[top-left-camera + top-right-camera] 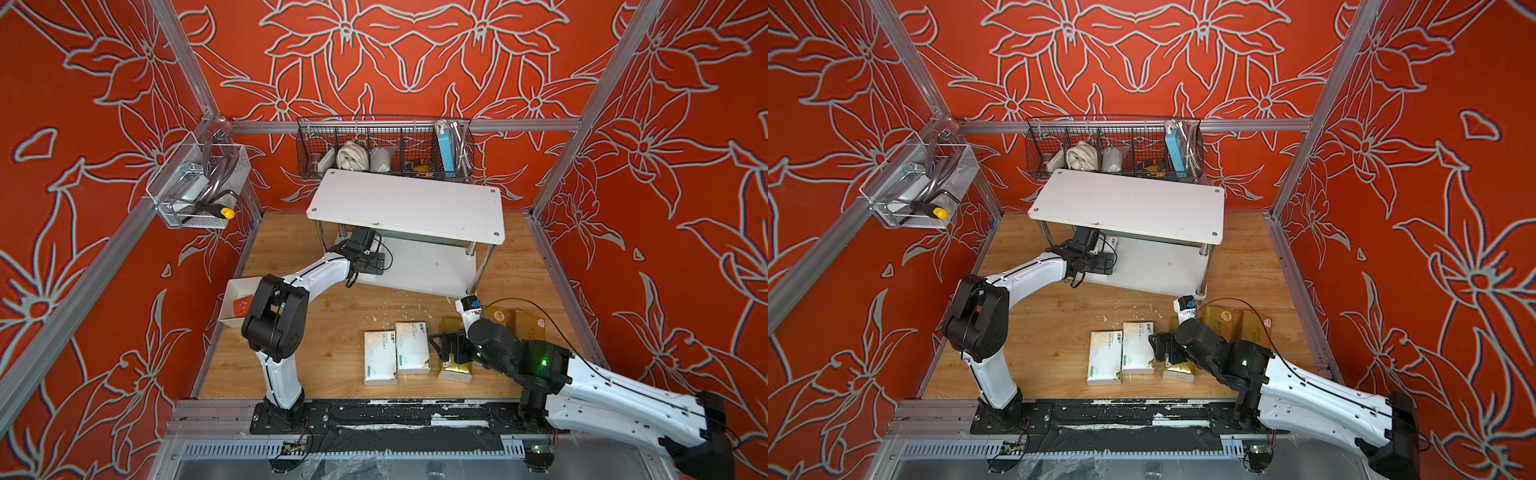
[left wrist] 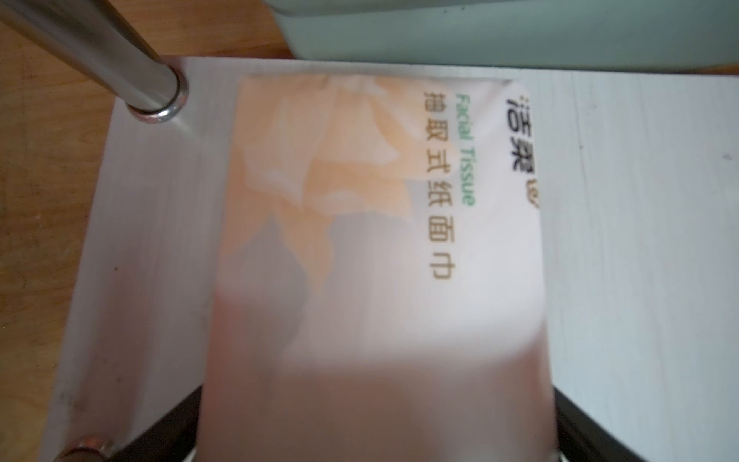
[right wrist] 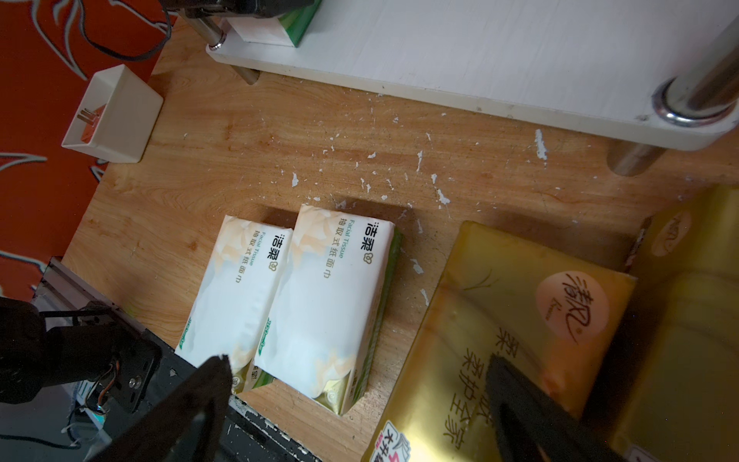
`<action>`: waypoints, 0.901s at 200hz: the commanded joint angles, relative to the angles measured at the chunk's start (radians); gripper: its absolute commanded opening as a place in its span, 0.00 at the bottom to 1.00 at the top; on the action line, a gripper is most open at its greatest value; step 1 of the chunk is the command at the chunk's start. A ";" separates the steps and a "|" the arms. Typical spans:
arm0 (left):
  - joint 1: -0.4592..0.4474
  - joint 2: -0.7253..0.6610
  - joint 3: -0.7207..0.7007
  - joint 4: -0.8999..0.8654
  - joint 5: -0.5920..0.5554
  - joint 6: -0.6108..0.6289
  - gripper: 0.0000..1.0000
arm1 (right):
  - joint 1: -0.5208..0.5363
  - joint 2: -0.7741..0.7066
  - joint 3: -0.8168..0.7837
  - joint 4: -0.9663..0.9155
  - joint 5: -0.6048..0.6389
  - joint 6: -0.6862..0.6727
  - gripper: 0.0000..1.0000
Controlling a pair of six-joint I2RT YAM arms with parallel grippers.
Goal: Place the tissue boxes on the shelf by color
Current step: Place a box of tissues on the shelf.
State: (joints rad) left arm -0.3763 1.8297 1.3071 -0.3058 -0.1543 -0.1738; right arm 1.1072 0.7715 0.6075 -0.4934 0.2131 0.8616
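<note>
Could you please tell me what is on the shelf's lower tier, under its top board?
One white tissue pack lies there by a corner leg, the left gripper straddling it. The back of the lower tier shows below the top board, and nothing else can be seen there.

White tissue pack (image 2: pixel 380 260): "洁柔", "Facial Tissue", "抽取式纸面巾" printed on top.

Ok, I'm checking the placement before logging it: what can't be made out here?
White pack on the shelf: nearly all hidden by the left gripper in both top views.
Left fingers: contact with it unclear; left wrist view, blurred, cut by the edge.
Gold packs: partly covered by the right arm in both top views.
</note>
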 commanded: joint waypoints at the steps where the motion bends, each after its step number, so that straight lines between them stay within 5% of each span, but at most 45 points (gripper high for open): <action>1: 0.007 -0.024 0.012 -0.017 0.005 -0.002 0.98 | 0.006 0.005 -0.009 -0.014 0.038 0.000 0.99; 180: -0.007 -0.409 -0.298 -0.122 0.046 -0.217 0.98 | 0.006 0.094 0.051 0.003 0.035 -0.095 0.99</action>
State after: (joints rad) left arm -0.3752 1.4696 1.0409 -0.4061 -0.1230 -0.3363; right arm 1.1072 0.8604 0.6292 -0.4919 0.2131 0.7773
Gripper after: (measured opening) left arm 0.985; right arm 0.991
